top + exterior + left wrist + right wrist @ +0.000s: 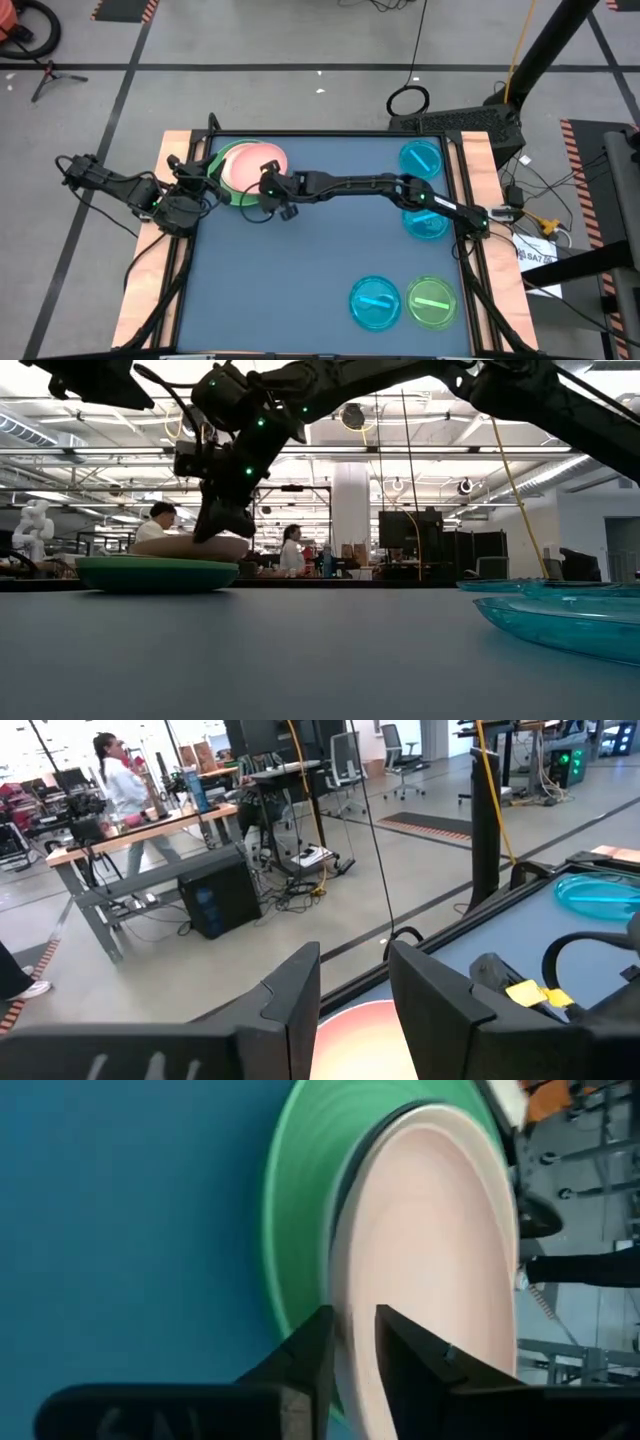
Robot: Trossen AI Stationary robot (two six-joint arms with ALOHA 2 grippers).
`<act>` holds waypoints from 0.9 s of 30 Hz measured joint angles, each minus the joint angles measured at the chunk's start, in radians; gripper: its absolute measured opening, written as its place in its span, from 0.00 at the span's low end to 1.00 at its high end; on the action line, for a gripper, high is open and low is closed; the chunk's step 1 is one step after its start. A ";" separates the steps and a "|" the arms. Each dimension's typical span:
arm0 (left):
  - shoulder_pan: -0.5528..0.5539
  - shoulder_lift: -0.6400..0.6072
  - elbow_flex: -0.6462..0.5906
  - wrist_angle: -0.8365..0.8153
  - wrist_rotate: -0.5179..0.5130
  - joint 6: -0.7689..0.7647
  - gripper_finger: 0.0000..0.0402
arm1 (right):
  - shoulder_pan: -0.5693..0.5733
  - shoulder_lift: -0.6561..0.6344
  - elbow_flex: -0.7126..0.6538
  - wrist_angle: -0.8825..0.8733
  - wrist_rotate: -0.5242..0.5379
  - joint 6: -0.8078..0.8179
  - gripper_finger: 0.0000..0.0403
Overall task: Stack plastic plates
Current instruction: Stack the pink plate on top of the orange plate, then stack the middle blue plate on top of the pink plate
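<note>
A pink plate (255,163) lies on top of a green plate (217,165) at the table's far left; in the low view the pink plate (190,546) rests tilted on the green plate (155,573). My right gripper (268,188) reaches across from the right and is opening at the pink plate's near rim. My left gripper (203,172) stands open at the stack's left edge, and the pink plate (360,1040) shows beneath the gap between its fingers (295,990). I see no touch there. My right gripper (352,1320) straddles the pink plate's near rim (352,1295), one finger (410,1360) over the plate's inside and one (310,1355) outside the rim. It comes from above, slanting down (222,528). The plate lies on the green plate (300,1210).
Two translucent blue plates lie at the table's far right (422,158) and right middle (425,222). Another blue plate (375,303) and a lime plate (432,303) sit side by side near the front right. Bare blue mat (290,270) spans the middle and front left. People show in the room behind.
</note>
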 joint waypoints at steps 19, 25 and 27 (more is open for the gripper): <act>0.000 0.006 0.000 0.000 0.038 -0.006 0.32 | 0.053 -0.113 -0.001 -0.209 0.148 0.552 0.26; 0.000 0.014 0.000 0.000 0.064 -0.006 0.32 | 0.082 -0.188 -0.001 -0.510 0.080 0.823 0.22; 0.000 0.017 -0.001 0.000 0.065 -0.008 0.32 | 0.091 -0.206 -0.001 -0.587 0.012 0.885 0.21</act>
